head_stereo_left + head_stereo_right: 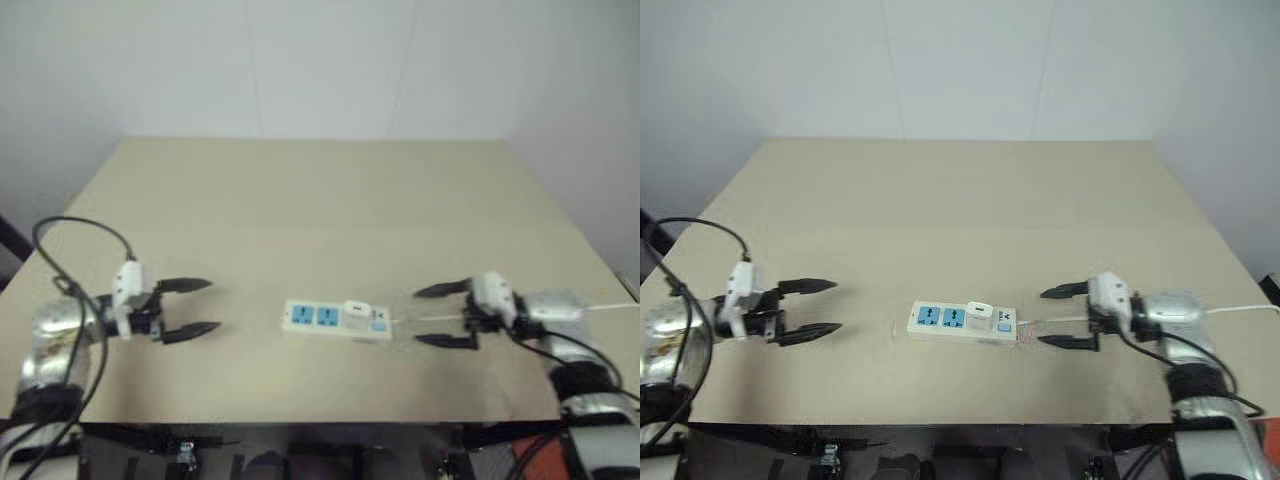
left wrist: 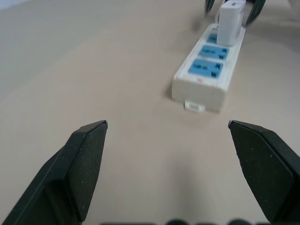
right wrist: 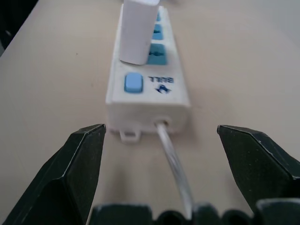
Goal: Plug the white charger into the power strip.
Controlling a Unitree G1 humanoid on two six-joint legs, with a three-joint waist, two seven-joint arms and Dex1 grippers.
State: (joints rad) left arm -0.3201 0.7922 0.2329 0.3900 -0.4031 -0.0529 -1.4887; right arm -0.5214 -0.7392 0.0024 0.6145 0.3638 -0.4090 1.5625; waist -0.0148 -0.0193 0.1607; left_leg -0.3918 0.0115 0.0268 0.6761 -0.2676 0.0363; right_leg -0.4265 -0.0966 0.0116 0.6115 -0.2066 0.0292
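The white charger point(image 1: 355, 313) is standing upright in the socket nearest the switch end of the power strip point(image 1: 335, 319), which is lying near the table's point(image 1: 320, 200) near edge. The left gripper point(image 1: 190, 308) and right gripper point(image 1: 440, 315) are hovering wide and empty on either side, well apart from it. The plugging step is looking done; what remains is probably only keeping the arms clear.

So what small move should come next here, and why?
Probably none beyond keeping both arms back clear of the strip. The charger stands upright in the socket of the power strip nearest the switch, so the plugging looks done. The left gripper and right gripper are open and empty, each off one end of the strip. Full seating can't be confirmed.
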